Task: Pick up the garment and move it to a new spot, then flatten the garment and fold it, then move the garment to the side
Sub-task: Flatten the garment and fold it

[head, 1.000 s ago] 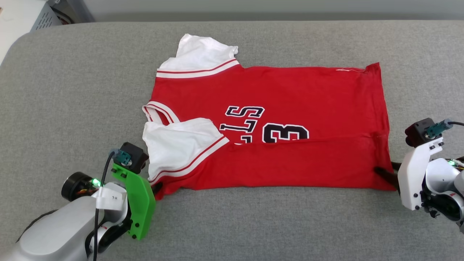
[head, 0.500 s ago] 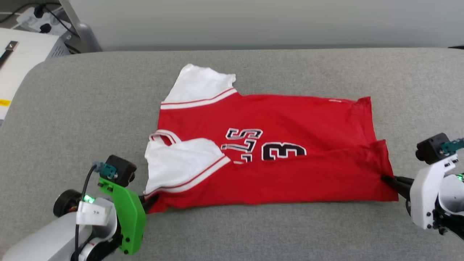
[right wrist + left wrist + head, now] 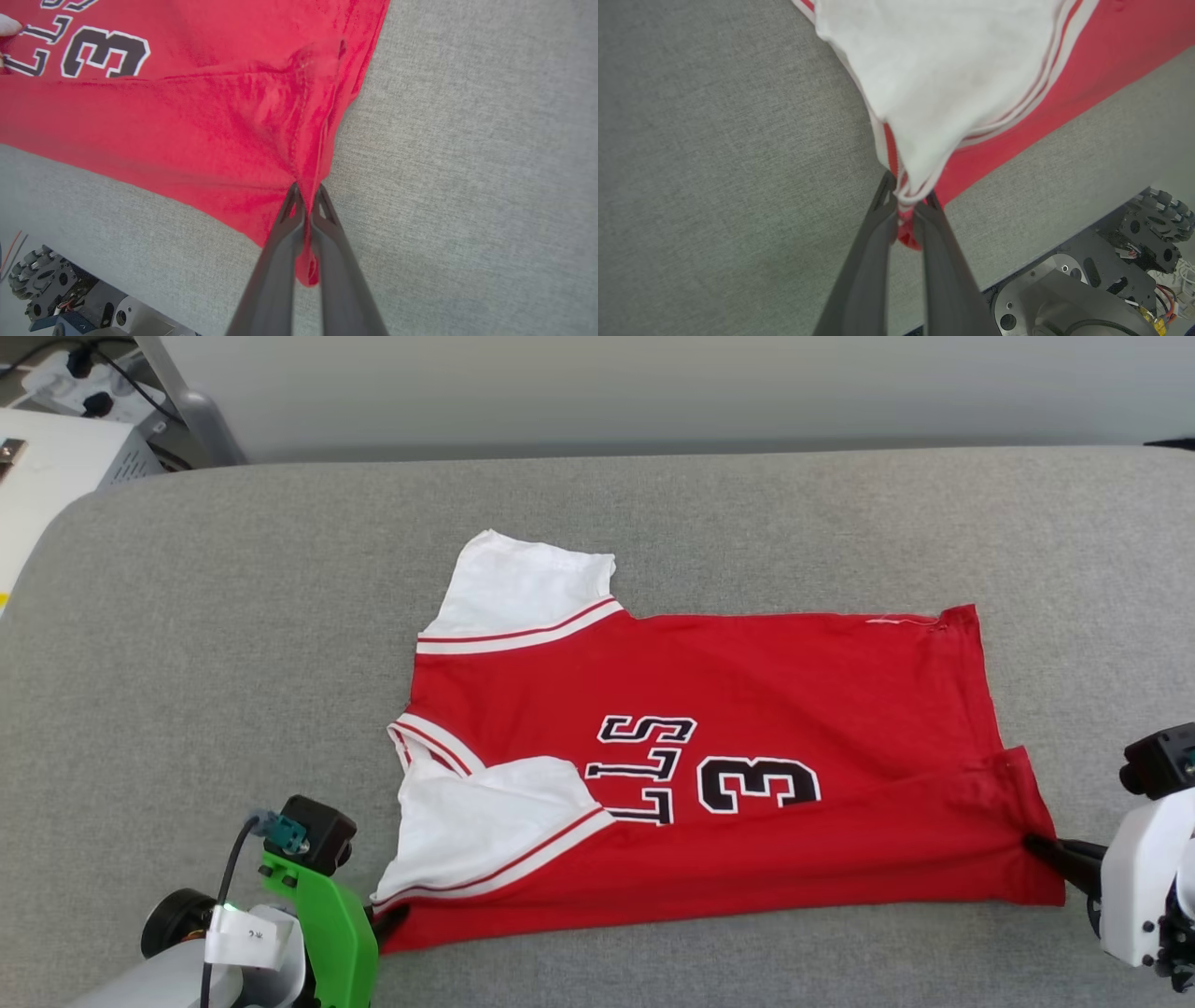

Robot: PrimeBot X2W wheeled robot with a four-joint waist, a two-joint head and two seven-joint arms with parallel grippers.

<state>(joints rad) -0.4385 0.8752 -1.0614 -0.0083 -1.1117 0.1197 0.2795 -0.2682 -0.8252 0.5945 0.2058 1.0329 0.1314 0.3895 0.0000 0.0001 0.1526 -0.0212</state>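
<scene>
Left gripper (image 3: 908, 198) is clenched on the garment (image 3: 747, 700) at its white-sleeve corner. Right gripper (image 3: 306, 193) pinches the garment's hem corner.

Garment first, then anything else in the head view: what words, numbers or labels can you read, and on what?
"3": black with a white outline, on the red front of the garment.
"LLS": black letters beside the number, lying sideways; the word's start is hidden under the folded white sleeve.
White tag at the lower left of the head view: marks too small to read.
</scene>
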